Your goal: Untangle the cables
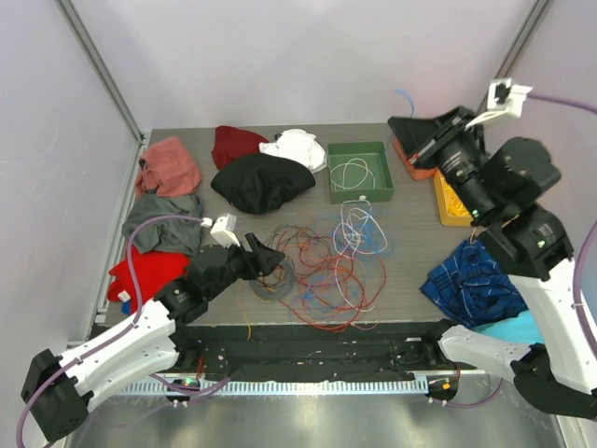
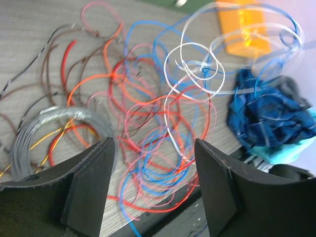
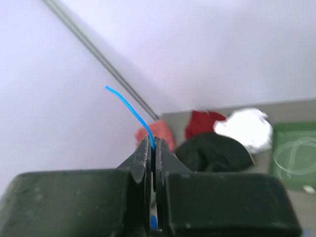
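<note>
Cables [image 1: 322, 266]: tangled heap at centre of surface [image 1: 410, 233], mostly unsorted. One white cable [image 1: 351, 174] lies coiled in green tray [image 1: 360, 147]. Right tool [image 3: 150, 148]: raised, pinched closed on one blue cable [image 3: 129, 108]. Left tool [image 2: 154, 153]: jaws apart, empty, over heap. Judged early; most strands remain.
</note>
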Controlling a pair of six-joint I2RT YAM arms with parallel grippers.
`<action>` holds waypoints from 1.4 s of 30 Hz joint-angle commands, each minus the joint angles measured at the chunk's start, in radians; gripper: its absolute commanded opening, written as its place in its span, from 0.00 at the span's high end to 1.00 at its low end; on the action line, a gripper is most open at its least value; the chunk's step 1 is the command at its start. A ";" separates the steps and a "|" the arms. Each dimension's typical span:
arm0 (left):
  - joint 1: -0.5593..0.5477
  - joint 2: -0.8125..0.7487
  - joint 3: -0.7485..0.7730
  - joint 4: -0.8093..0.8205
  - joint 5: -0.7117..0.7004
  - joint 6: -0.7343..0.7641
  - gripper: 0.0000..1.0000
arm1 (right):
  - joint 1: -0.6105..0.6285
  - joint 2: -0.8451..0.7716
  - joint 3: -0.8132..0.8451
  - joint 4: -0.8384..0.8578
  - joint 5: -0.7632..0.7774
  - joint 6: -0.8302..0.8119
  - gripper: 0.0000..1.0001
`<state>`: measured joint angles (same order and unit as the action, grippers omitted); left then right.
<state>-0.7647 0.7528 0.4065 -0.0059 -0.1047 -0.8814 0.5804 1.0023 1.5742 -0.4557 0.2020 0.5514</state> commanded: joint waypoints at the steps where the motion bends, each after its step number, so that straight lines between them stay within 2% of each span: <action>1: -0.002 -0.039 0.046 0.086 -0.024 0.029 0.29 | 0.002 0.048 0.260 -0.017 -0.188 -0.002 0.99; 6: -0.005 -0.081 0.026 0.170 -0.029 0.051 0.28 | 0.002 0.099 0.395 -0.009 -0.318 0.041 0.99; 7: -0.008 -0.084 0.022 0.199 -0.036 0.064 0.27 | 0.002 0.139 0.462 -0.030 -0.338 0.044 0.99; 9: -0.031 -0.093 0.002 0.323 -0.043 0.108 0.25 | 0.002 0.168 0.506 -0.057 -0.389 0.065 0.99; 10: -0.042 -0.096 -0.009 0.383 -0.050 0.126 0.24 | 0.001 0.171 0.491 -0.052 -0.401 0.073 0.99; 11: -0.068 -0.095 -0.030 0.521 -0.056 0.149 0.09 | 0.001 0.167 0.466 -0.044 -0.417 0.082 0.99; 12: -0.082 -0.089 -0.037 0.579 -0.061 0.194 0.06 | 0.001 0.159 0.436 -0.035 -0.418 0.100 0.99; 14: -0.117 -0.040 -0.009 0.665 -0.061 0.243 0.06 | 0.002 0.119 0.313 0.014 -0.434 0.123 0.99; 18: -0.172 0.095 0.095 0.721 -0.027 0.343 0.05 | 0.002 0.076 0.143 0.078 -0.449 0.166 0.99; 19: -0.201 0.143 0.126 0.734 -0.024 0.358 0.00 | 0.002 0.072 0.106 0.078 -0.452 0.168 0.99; 27: -0.312 0.272 0.225 0.799 0.000 0.493 0.00 | 0.001 0.018 -0.045 0.087 -0.454 0.170 0.99; 42: -0.332 0.493 0.267 0.873 -0.153 0.578 0.02 | 0.001 -0.001 -0.075 0.107 -0.526 0.209 0.99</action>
<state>-1.0939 1.2022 0.6178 0.7654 -0.1944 -0.3489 0.5804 1.0161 1.4921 -0.3885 -0.2878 0.7460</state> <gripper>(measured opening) 0.992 0.040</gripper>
